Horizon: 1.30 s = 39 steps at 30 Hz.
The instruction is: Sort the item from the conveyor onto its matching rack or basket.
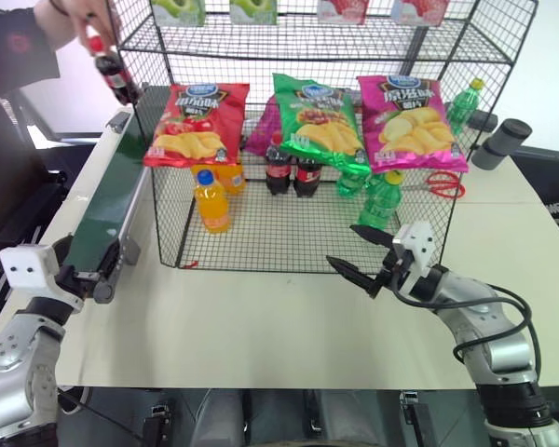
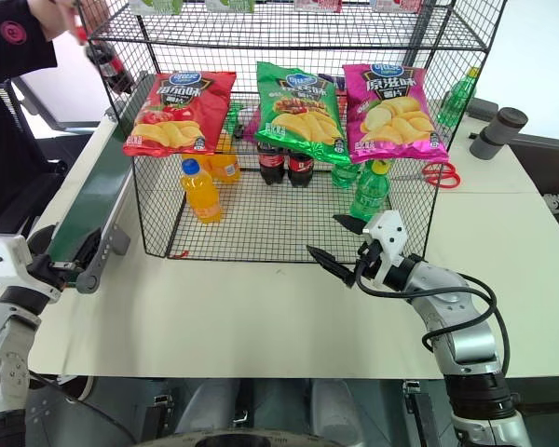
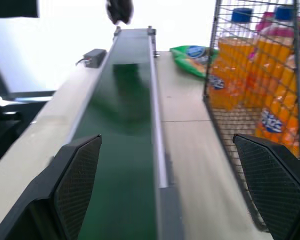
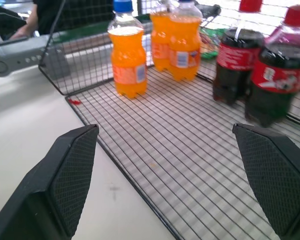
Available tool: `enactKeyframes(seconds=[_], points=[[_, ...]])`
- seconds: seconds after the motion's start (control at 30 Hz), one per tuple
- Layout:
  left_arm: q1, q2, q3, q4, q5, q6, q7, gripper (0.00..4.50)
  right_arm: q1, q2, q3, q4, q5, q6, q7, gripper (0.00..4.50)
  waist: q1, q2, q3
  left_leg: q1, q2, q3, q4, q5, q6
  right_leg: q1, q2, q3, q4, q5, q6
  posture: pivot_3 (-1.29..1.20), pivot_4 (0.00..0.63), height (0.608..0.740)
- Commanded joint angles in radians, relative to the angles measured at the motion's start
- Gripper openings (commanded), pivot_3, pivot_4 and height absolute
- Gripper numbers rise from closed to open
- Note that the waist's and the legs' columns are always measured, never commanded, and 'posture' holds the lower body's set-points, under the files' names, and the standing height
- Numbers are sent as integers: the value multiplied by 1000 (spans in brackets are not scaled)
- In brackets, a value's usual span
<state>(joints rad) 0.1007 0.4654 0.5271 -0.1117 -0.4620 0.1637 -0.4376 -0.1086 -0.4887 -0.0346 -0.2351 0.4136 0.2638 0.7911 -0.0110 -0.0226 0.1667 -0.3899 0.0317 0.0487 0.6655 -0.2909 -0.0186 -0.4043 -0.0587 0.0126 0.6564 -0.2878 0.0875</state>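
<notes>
Cola bottle (image 1: pixel 115 76) in person's hand (image 1: pixel 74 19) above conveyor (image 1: pixel 112 200) far end; I'd keep both empty end effectors wide, left (image 3: pixel 170 185) aligned along belt, right (image 1: pixel 361 251) by rack (image 1: pixel 307 140).

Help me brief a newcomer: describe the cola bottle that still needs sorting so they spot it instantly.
Find the long green conveyor left of the black wire rack. Over its far end, a person's hand holds a small cola bottle. Unlike the two cola bottles standing inside the rack, it hangs in the air.
</notes>
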Motion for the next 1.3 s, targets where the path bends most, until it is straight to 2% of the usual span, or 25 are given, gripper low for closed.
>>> enactKeyframes(seconds=[0.03, 0.27, 0.73, 0.93, 1.13, 1.3], points=[[-25, -5, 22, 14, 11, -27, 36, 4500, -13, 17, 11, -26, -4, -21, -10, 4462, 0, 0, 0, 0, 0, 0, 0, 0, 0, 0, 0, 0, 0, 0, 0, 0, 150, 740], [-78, -28, -20, 53, 53, -49, 72, 4500, -59, 48, 41, 1, -25, -31, -27, 4462, -3, 0, 0, 0, 0, 0, 0, 0, 0, 0, 0, 0, 1, 0, 0, 0, 150, 740], [-137, -32, 7, 95, 46, -20, 158, 4500, -96, 79, 92, 27, -26, -58, 17, 4462, -4, -1, 0, 0, 0, 0, 0, 0, 0, -1, 0, 0, 1, 0, 0, 0, 150, 740], [-132, -25, 24, 90, 121, 25, 302, 4500, -104, 109, 128, 24, -36, -52, 14, 4462, -4, -1, 0, 0, 0, 0, 0, 0, 0, -1, 0, 0, 1, 0, 0, 0, 150, 740], [-108, -12, 15, 58, 55, 19, 191, 4500, -138, 136, 140, 36, -36, -38, 1, 4462, -4, -1, -1, 0, 0, 0, 0, 0, 0, -1, -1, 0, 1, 0, 0, 0, 150, 740], [-116, -17, -3, 79, 106, -21, 197, 4500, -149, 149, 148, 42, -41, -36, -7, 4462, -3, -2, -1, 0, 0, 0, 0, 0, 0, -1, -2, 0, 1, 0, 0, 0, 150, 740]])
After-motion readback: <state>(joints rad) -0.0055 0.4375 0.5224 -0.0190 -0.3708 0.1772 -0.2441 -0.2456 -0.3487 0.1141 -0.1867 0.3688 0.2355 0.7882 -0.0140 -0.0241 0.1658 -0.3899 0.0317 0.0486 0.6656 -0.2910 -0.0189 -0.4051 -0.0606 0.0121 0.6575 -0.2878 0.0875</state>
